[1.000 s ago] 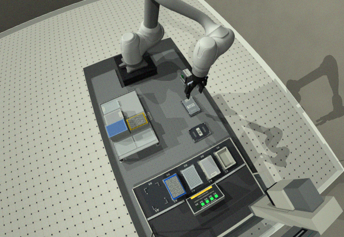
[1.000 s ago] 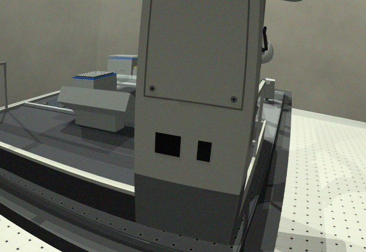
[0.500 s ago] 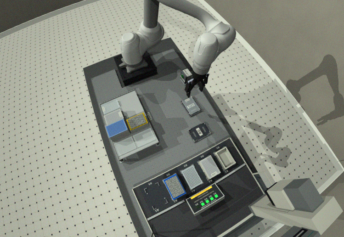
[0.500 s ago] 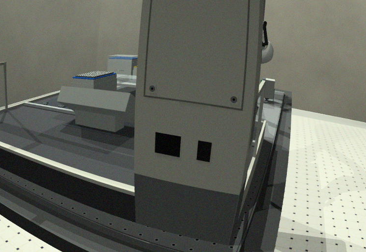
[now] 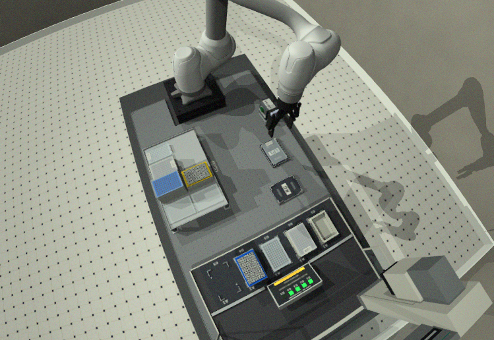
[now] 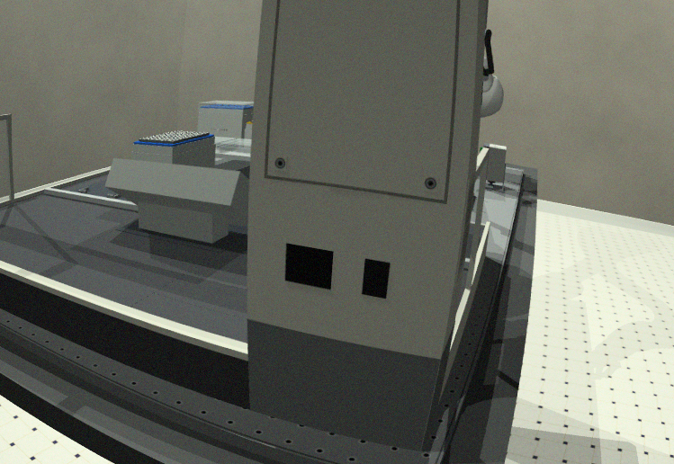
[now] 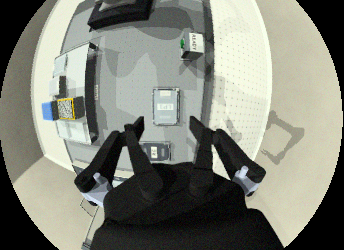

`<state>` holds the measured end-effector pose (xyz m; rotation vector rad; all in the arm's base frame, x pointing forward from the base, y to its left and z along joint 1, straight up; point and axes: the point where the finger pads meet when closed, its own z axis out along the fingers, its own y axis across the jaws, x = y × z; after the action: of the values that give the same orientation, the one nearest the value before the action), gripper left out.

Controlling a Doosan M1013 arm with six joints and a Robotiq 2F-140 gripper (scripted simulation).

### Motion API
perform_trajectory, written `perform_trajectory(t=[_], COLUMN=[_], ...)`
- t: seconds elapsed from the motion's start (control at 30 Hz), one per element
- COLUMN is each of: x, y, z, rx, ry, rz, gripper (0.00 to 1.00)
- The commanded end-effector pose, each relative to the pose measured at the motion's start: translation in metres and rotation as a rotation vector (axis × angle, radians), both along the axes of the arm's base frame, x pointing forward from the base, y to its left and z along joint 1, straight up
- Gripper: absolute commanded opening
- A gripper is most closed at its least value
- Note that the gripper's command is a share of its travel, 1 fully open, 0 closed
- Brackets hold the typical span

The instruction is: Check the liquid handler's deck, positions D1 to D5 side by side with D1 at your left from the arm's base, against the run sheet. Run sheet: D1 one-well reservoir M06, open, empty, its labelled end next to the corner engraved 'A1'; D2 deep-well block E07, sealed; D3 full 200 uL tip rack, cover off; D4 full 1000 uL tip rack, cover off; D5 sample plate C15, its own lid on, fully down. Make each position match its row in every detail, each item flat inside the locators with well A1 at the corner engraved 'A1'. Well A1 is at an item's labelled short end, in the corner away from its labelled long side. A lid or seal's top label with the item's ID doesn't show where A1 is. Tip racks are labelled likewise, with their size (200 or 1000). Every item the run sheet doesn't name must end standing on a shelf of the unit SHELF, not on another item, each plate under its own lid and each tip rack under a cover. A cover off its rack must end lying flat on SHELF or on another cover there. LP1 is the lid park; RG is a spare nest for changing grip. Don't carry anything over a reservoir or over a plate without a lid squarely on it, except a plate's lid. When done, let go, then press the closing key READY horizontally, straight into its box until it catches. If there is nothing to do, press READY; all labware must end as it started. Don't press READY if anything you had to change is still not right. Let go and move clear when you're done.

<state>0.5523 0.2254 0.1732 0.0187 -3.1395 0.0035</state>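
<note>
My gripper (image 5: 281, 121) is open and empty. It hangs above the table between the READY box (image 5: 266, 107) with its green key and a labelled grey plate (image 5: 274, 152) on a nest. In the wrist view the fingers frame that plate (image 7: 167, 105) from well above, apart from it. On the deck, D1 holds an open reservoir (image 5: 322, 226), D2 a white-topped block (image 5: 300, 239), D3 a grey rack (image 5: 274, 253) and D4 a blue-rimmed tip rack (image 5: 250, 267). D5 (image 5: 223, 280) shows only its locator marks.
A black nest (image 5: 286, 188) with a label lies between the plate and the deck. The shelf unit carries two pale covered items, a blue-topped box (image 5: 167, 184) and a yellow-rimmed tip rack (image 5: 196, 174). A status panel (image 5: 294, 286) fronts the deck. A tall grey housing (image 6: 359, 218) blocks the exterior view.
</note>
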Motion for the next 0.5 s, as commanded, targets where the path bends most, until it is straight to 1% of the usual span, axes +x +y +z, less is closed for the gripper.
perform_trajectory(t=[0.0, 0.47], x=[0.0, 0.0], y=[0.0, 0.0], z=[0.004, 0.024], rx=[0.001, 0.001], ry=[-0.001, -0.001], rz=[0.0, 0.0], gripper=[0.66, 0.66])
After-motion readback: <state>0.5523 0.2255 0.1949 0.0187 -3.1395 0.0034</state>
